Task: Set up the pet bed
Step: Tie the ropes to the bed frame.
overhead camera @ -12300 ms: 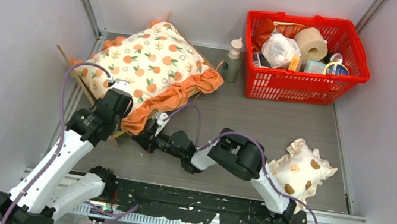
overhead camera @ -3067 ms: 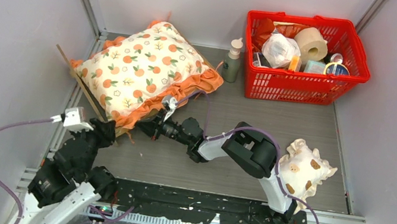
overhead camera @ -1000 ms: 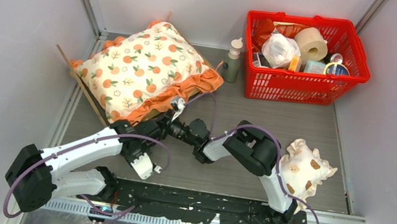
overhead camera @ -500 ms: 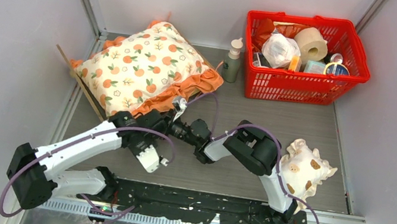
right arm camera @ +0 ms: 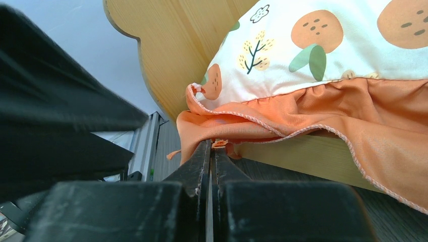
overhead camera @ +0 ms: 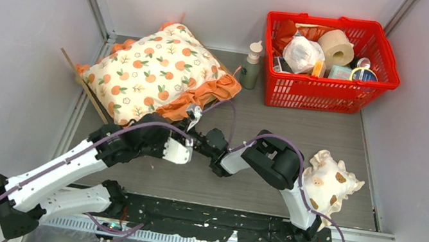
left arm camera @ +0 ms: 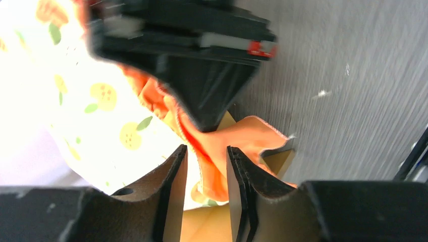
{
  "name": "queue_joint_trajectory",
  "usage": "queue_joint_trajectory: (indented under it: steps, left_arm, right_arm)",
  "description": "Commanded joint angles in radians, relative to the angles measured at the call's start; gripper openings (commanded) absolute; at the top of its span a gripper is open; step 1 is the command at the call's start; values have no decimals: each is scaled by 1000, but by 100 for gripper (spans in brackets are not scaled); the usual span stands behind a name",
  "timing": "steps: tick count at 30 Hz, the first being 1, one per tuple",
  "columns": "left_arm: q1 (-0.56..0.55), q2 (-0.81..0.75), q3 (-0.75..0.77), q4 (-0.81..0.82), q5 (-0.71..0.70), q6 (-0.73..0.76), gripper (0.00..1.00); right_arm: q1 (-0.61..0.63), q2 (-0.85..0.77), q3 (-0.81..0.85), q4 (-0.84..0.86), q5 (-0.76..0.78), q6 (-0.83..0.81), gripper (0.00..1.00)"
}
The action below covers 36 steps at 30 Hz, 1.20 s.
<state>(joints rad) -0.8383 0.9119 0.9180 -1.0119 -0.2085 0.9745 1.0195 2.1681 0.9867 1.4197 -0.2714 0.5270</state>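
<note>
The pet bed (right arm camera: 176,55) sits at the far left of the bench (overhead camera: 301,135), and most of it hides under the orange-print cushion (overhead camera: 154,76). Its long side runs slanted, from near left to far right. Both arms meet at the bed's near corner, so neither one is much nearer. The left pincer (left arm camera: 206,151) has its two fingers a little apart, and the cushion's orange frill and a wooden corner of the bed show just past the gap. The right pincer (right arm camera: 211,146) is closed tight, with a scrap of frill right at its tips; I cannot tell if it is pinching it. The left arm stretches low from the near left. The right arm is bent at the elbow and points left at the bed.
</note>
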Motion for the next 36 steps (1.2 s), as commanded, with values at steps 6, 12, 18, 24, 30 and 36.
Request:
queue_joint_trajectory:
  steps: [6,12,18,24,30,36]
  left_arm:
    - [-4,67,258,31,-225,-941,41]
    - [66,74,257,-177,-215,-1436,31]
    - [79,12,86,-149,-193,-1595,42]
    - [90,-93,-109,-18,-189,-1743,56]
    - [90,-118,-202,83,-141,-1678,66]
    - [90,-47,-225,130,-226,-1624,66]
  right_arm:
    - [-4,-59,23,65,-1,6,5]
    - [-4,-60,25,60,-5,4,5]
    - [-4,-64,23,63,-9,7,5]
    - [-4,-80,22,37,-15,-3,5]
    - [-4,-91,20,21,-17,-14,5]
    - [-3,-97,16,19,-17,-17,5]
